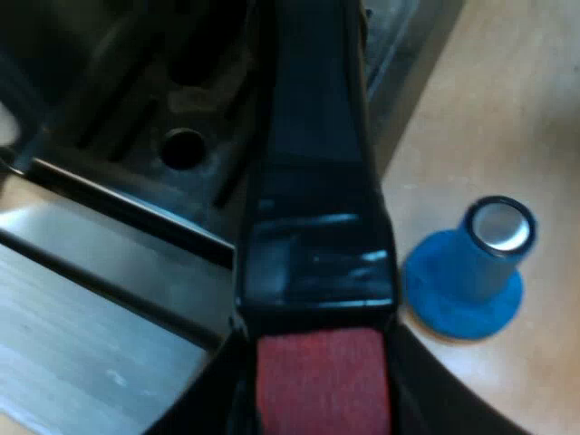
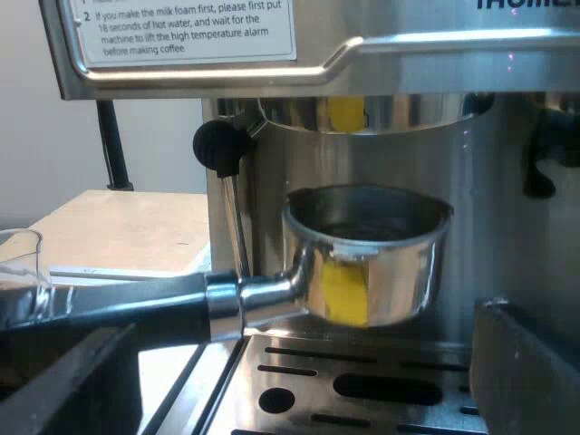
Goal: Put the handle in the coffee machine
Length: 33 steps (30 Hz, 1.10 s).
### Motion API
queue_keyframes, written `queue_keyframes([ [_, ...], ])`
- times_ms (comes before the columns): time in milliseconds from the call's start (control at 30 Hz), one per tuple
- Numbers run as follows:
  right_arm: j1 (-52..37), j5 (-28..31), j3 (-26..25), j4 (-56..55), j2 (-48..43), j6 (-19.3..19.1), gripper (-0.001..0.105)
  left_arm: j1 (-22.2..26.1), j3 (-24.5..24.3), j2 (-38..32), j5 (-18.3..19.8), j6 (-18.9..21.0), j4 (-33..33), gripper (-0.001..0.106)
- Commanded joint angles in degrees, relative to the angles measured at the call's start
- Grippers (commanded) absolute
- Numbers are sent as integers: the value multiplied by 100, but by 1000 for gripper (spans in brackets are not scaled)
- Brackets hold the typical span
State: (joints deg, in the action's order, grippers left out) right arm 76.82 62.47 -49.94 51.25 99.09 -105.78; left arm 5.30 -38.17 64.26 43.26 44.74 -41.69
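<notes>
The metal holder's basket [image 2: 372,263] hangs level just under the espresso machine's [image 2: 435,54] brew head and above the drip tray [image 2: 362,381], with a gap between its rim and the head. Its dark handle [image 2: 127,308] reaches away from the machine. Seen along its length, the handle [image 1: 313,181] ends in red [image 1: 322,376], and my left gripper [image 1: 322,403] is shut on that end with a black finger on each side. My right gripper [image 2: 294,385] is open before the machine, with nothing between its fingers [image 2: 63,385].
A blue tamper [image 1: 467,276] stands on the wooden table [image 1: 507,109] close to the machine's base. A measuring glass [image 2: 23,263] stands beside the handle's outer end. The steam wand with its black knob [image 2: 220,145] hangs near the basket.
</notes>
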Motion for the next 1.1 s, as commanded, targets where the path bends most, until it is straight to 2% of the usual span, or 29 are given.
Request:
queue_keyframes([
  [33, 0, 35, -29, 27, -26, -21, 74, 4, -82, 20, 459, 38, 310, 0],
  [233, 0, 35, -29, 27, -26, -21, 74, 4, -82, 215, 565, 346, 737, 0],
  [433, 0, 35, -29, 27, -26, -21, 74, 4, -205, 307, 529, 333, 708, 0],
  [533, 0, 35, -29, 27, -26, -21, 74, 4, -517, 475, 513, 273, 468, 0],
  [700, 0, 35, -29, 27, -26, -21, 74, 4, -851, 723, 490, -121, -67, 0],
  [1100, 0, 35, -29, 27, -26, -21, 74, 4, -900, 747, 487, 27, 0, 0],
])
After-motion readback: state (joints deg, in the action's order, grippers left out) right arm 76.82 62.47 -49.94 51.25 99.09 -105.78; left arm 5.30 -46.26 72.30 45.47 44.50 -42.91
